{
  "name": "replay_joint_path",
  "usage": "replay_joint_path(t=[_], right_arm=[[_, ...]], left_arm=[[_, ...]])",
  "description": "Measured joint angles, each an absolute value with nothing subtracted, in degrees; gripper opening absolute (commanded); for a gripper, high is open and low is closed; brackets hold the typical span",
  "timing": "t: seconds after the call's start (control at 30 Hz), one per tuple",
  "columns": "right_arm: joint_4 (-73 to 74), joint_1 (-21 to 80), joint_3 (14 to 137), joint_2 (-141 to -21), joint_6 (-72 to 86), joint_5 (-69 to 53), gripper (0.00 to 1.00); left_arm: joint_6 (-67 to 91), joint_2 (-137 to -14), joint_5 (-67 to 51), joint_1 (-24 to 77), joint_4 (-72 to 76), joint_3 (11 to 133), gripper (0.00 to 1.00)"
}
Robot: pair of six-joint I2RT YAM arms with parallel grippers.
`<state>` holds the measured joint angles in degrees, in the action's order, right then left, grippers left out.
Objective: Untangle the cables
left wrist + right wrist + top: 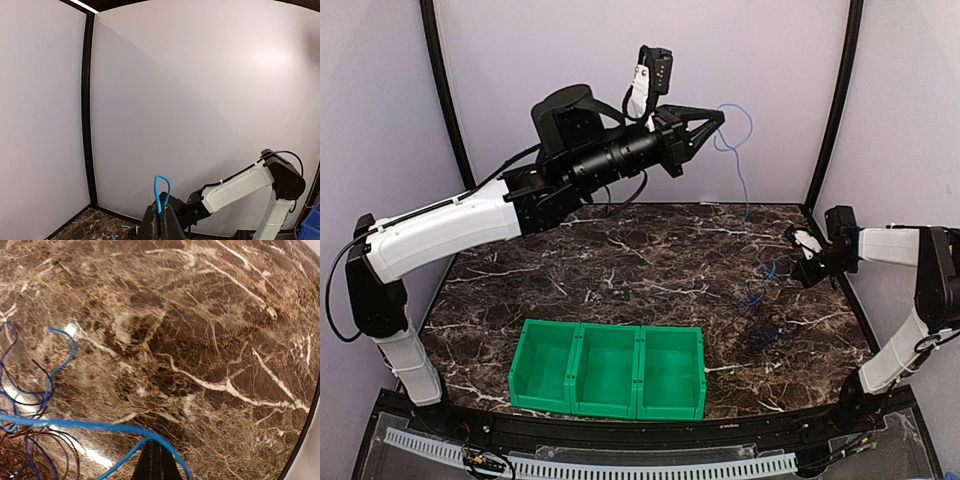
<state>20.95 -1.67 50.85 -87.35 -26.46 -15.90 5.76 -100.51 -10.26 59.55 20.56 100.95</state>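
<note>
Right up close, my right gripper [155, 449] pinches the thin bright blue wire [75, 423]; my raised left gripper [160, 211] pinches its loop too.

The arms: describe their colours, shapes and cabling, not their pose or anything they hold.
The left arm and right arm share white links and black joints. The left forearm is a black cylinder ending in a black wedge-shaped left gripper, topped by a black camera on a white bracket. A black lead loops beside its shoulder.
</note>
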Motion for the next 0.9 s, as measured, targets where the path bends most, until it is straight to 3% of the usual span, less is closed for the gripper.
replay_joint_path(t=[0.4, 0.57, 0.67, 0.9], right_arm=[[22.4, -2.5, 51.0, -91.7, -27.2, -12.0, 0.03], [23.8, -2.5, 51.4, -91.7, -28.6, -11.5, 0.37], [26.6, -2.5, 52.8, -91.5, -29.5, -13.6, 0.52], [34.0, -2.5, 56.6, -84.9, -30.2, -21.0, 0.69]], left_arm=[[-2.1, -92.2, 1.2, 59.5, 13.1, 105.3, 0.00], [-5.5, -86.7, 8.9, 59.5, 10.5, 101.9, 0.00], [-6.5, -84.1, 13.5, 59.5, 8.8, 100.4, 0.00], [-3.0, -78.5, 23.3, 59.5, 1.9, 92.3, 0.00]])
